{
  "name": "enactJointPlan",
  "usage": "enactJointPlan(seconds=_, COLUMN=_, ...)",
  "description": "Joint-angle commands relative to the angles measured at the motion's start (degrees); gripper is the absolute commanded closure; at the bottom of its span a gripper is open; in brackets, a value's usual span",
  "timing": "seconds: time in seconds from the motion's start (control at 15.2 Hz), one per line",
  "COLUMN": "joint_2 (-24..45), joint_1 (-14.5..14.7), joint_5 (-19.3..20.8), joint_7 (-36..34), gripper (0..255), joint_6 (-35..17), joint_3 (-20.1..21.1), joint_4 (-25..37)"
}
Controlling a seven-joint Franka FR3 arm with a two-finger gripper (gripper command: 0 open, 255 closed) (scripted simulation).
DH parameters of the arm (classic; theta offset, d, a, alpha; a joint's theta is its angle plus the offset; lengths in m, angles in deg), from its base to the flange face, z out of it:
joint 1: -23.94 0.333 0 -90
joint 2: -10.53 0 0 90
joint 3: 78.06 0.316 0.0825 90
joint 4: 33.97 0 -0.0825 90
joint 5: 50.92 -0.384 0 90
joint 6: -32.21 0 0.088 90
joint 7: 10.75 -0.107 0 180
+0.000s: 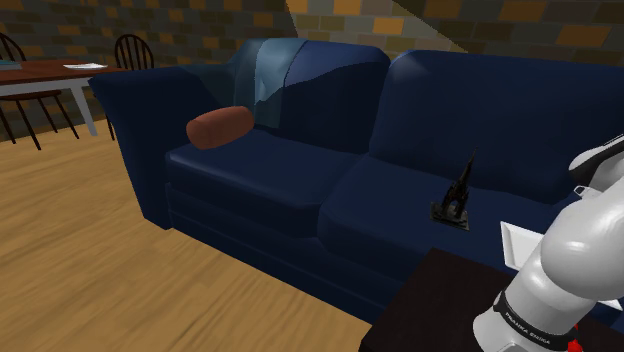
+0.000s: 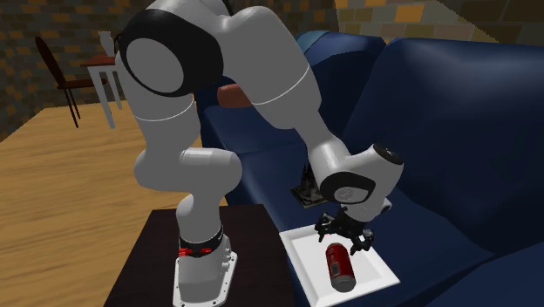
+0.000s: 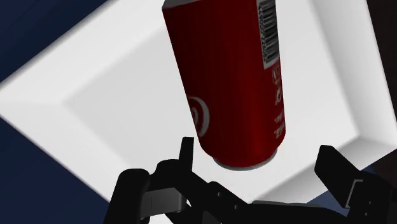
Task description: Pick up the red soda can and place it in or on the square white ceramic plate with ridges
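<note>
Claw [image 3: 256,153] spread wide, holding nothing, red can [image 3: 229,76] lying inside rimmed white plate [image 3: 114,95], near sofa [image 2: 453,157] seat's front edge

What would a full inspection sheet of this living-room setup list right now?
Surface: dark blue sofa seat; the arm's dark stand sits in front of it.
Job's things: red soda can lies on its side on the square white plate, which rests on the seat.
Clutter: small black object on the seat near the plate; brown bolster; blue cloth over the backrest.
Grippers: end effector open, just above the can, not clasping it.
Cables: nothing seen.
Surroundings: wooden floor, brick wall, table with chairs.
</note>
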Motion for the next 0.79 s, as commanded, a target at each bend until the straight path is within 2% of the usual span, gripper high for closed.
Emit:
enactJointPlan(seconds=0.0, joint_2=0.2, joint_1=-5.6, joint_5=-1.0, joint_7=0.7, gripper=0, joint_6=2.2, joint_3=5.9, joint_4=0.6)
enactJointPlan(seconds=0.13, joint_2=-1.3, joint_1=-14.9, joint_5=-0.8, joint_7=0.3, gripper=0, joint_6=6.8, joint_3=15.5, joint_4=2.1)
enactJointPlan(seconds=0.2, joint_2=-2.6, joint_1=-17.2, joint_5=0.2, joint_7=-0.6, gripper=0, joint_6=8.8, joint_3=18.0, joint_4=2.9)
enactJointPlan(seconds=0.73, joint_2=-3.0, joint_1=-16.9, joint_5=0.6, joint_7=-0.9, gripper=0, joint_6=8.9, joint_3=17.8, joint_4=2.9)
